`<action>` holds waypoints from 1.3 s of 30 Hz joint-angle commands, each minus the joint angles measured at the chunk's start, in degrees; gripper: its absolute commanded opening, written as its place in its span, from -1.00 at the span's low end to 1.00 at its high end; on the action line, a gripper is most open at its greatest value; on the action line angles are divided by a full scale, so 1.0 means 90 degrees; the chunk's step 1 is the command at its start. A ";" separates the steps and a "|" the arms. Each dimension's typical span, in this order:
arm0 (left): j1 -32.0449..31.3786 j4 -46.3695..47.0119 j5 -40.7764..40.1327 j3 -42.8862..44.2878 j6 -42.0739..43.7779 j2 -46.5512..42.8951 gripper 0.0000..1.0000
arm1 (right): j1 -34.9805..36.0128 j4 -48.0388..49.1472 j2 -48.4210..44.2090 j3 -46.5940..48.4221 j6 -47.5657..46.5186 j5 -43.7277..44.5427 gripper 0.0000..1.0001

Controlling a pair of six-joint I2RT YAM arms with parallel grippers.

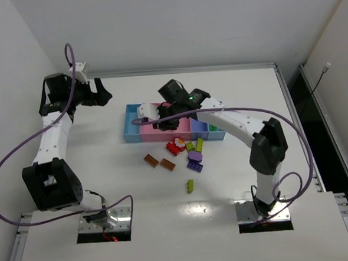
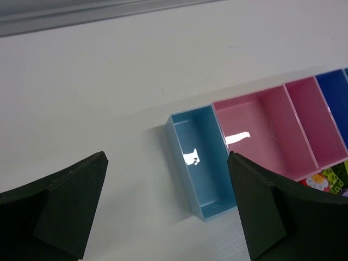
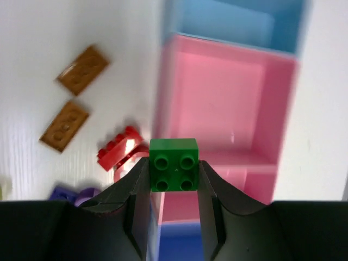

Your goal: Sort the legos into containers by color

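Note:
My right gripper [image 3: 174, 163] is shut on a green brick [image 3: 174, 155] and holds it above the row of containers [image 1: 130, 126], over the pink compartment [image 3: 217, 92]. The light blue end bin [image 3: 234, 22] is beyond it and the blue-violet bin [image 3: 182, 244] is below. In the top view my right gripper [image 1: 161, 120] is over the row's left half. Loose legos lie in front of the row: two orange plates [image 1: 151, 161], a red piece [image 1: 176, 145], yellow-green bricks [image 1: 191, 146] and purple pieces [image 1: 195, 161]. My left gripper [image 2: 166, 217] is open and empty, left of the row.
A lone yellow-green brick [image 1: 190, 186] lies nearer the arm bases. In the left wrist view the light blue end bin [image 2: 198, 163] and the pink bin [image 2: 261, 130] hold nothing. The table's back edge [image 1: 182, 71] runs behind the containers.

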 commanded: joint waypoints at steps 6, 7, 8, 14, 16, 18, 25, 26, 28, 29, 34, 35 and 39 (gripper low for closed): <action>-0.1110 0.0166 -0.2621 0.0584 -0.0966 -0.0145 1.00 | -0.0577 0.1051 -0.1435 -0.0747 0.3950 0.2516 -1.00; -0.1112 0.0166 -0.2680 0.0680 -0.1151 -0.0145 1.00 | -0.0646 0.1050 -0.1629 -0.0931 0.4184 0.2749 -1.00; -0.1199 0.0031 -0.2739 0.0904 -0.1211 -0.0145 1.00 | -0.0753 0.1137 -0.1786 -0.1126 0.4399 0.2810 -1.00; -0.1199 -0.0508 -0.1959 0.1492 -0.1193 0.0343 1.00 | -0.1582 0.1002 -0.2246 -0.1822 0.4908 0.3318 -1.00; -0.1268 -0.0508 -0.1958 0.1492 -0.1134 0.0421 1.00 | -0.2031 0.0730 -0.2101 -0.1744 0.5201 0.3105 -1.00; -0.1326 -0.0596 -0.2045 0.1579 -0.1065 0.0499 1.00 | -0.2431 0.0612 -0.1936 -0.1743 0.5426 0.2754 -1.00; -0.1902 -0.0752 -0.2758 0.1774 -0.0723 0.0578 1.00 | -0.3175 0.0025 -0.1144 -0.1139 0.5856 0.1532 -1.00; -0.1990 -0.0820 -0.2759 0.1775 -0.0578 0.0578 1.00 | -0.3176 -0.0188 -0.0872 -0.0945 0.5789 0.1347 -1.00; -0.1990 -0.0907 -0.2692 0.1852 -0.0460 0.0578 1.00 | -0.3243 -0.0190 -0.0665 -0.0875 0.5788 0.1181 -1.00; -0.2048 -0.0976 -0.2604 0.1921 -0.0460 0.0636 1.00 | -0.3244 -0.0103 -0.0539 -0.0874 0.5788 0.1122 -1.00; -0.2049 -0.1200 -0.2603 0.2048 -0.0186 0.0694 1.00 | -0.3302 -0.0014 -0.0128 -0.0816 0.5788 0.1198 -1.00; -0.2049 -0.1269 -0.2603 0.2048 -0.0119 0.0695 1.00 | -0.3303 -0.0014 -0.0050 -0.0816 0.5788 0.1276 -0.99; -0.2049 -0.1465 -0.2545 0.2205 -0.0059 0.0831 1.00 | -0.3361 -0.0014 0.0155 -0.0816 0.5690 0.1355 -0.64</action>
